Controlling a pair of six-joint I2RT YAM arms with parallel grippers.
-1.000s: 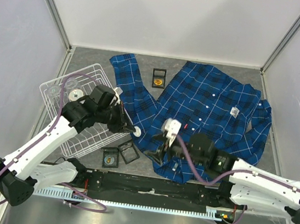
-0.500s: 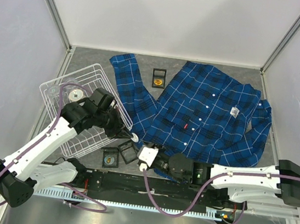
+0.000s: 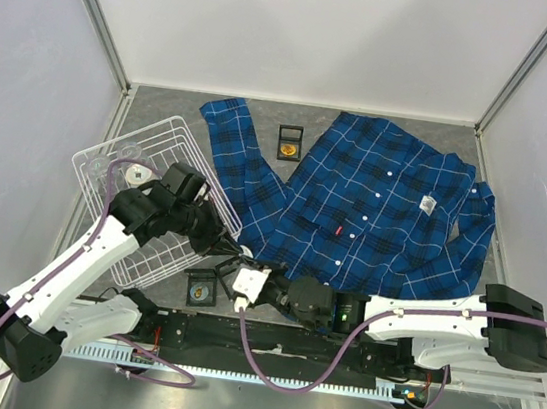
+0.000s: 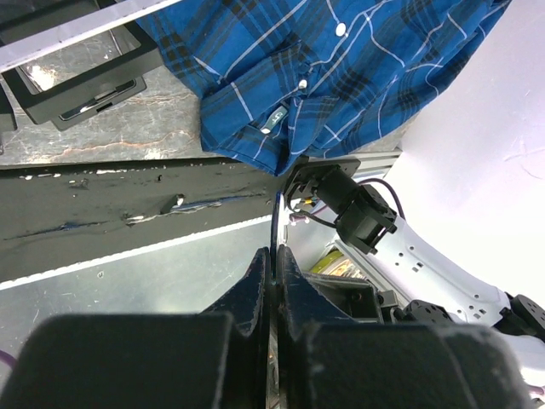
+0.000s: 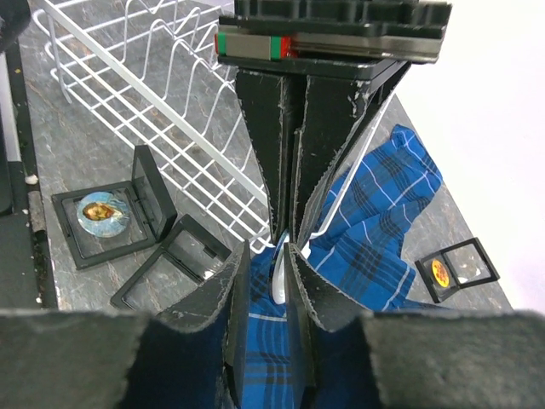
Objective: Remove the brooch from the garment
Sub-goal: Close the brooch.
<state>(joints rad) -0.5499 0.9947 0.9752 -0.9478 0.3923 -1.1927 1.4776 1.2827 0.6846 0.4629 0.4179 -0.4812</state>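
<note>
The garment [image 3: 375, 198] is a blue plaid shirt spread over the right of the table, also seen in the wrist views [image 4: 281, 60] [image 5: 383, 221]. My left gripper [image 3: 232, 251] hangs near the front edge, shut on a small white round brooch [image 5: 279, 273], which shows edge-on. In its own view the left gripper [image 4: 274, 254] shows jaws pressed together. My right gripper [image 5: 271, 254] faces the left gripper [image 5: 285, 226] tip to tip. Its jaws stand on either side of the brooch, narrowed, with a gap still showing on one side. In the top view the right gripper [image 3: 240, 263] sits just below the left one.
A white wire basket [image 3: 146, 178] [image 5: 153, 102] lies tilted at the left. Black display cases lie about: one with an orange piece [image 3: 290, 143] [image 5: 451, 268] at the back, one with a blue picture [image 3: 201, 286] [image 5: 98, 213], and an open empty one [image 5: 179, 264] near the front.
My right arm swung left from over the shirt's hem to the left gripper's tips, and its jaws narrowed around the white disc. The left gripper sank slightly, still shut.
</note>
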